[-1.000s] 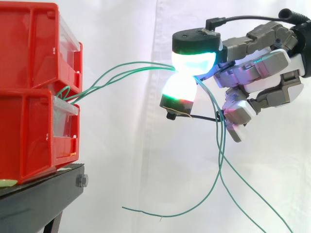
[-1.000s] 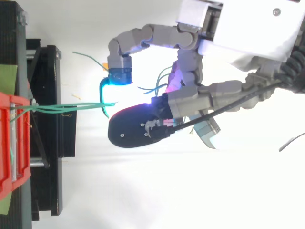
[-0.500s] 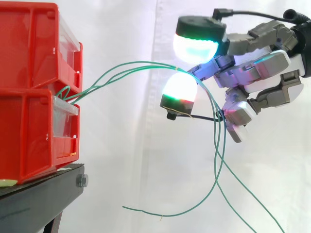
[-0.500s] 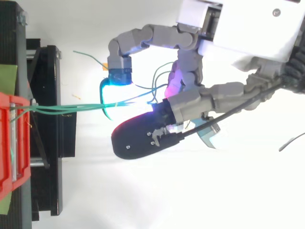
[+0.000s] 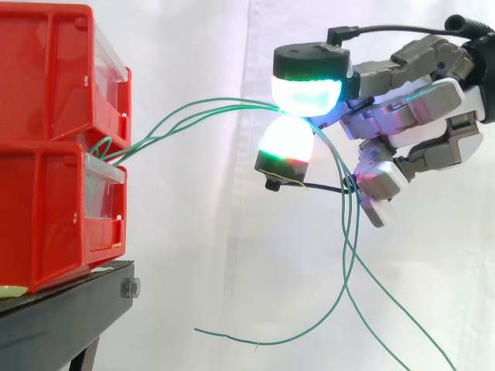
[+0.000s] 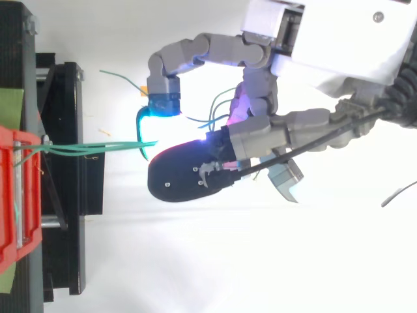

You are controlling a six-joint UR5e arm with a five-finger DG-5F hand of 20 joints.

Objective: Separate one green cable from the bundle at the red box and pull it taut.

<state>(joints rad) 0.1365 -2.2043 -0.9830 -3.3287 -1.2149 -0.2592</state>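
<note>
Several thin green cables (image 5: 201, 108) leave the drawer of the lower red box (image 5: 46, 209) and arc right to my hand (image 5: 418, 116). Two glowing fingertips (image 5: 308, 89) meet one above the other, and the cables pass between them, so the hand is shut on the green cables. I cannot tell whether one strand or all of them are pinched. Past the pinch the strands hang slack down to the lower right (image 5: 352, 255). From above, the cables (image 6: 98, 149) run close together from the red box (image 6: 13, 195) to the hand (image 6: 260, 130).
Two red boxes are stacked on a black stand (image 5: 62, 309) at the left, before a white curtain. One loose cable end (image 5: 199, 331) curls out low in open air. Another finger with a cyan tip (image 6: 163, 104) is curled off to the side.
Half a second ago the upper fingertip had lifted off the lower one, freeing the cables. It has come back down, and the two tips meet on the strands again.
</note>
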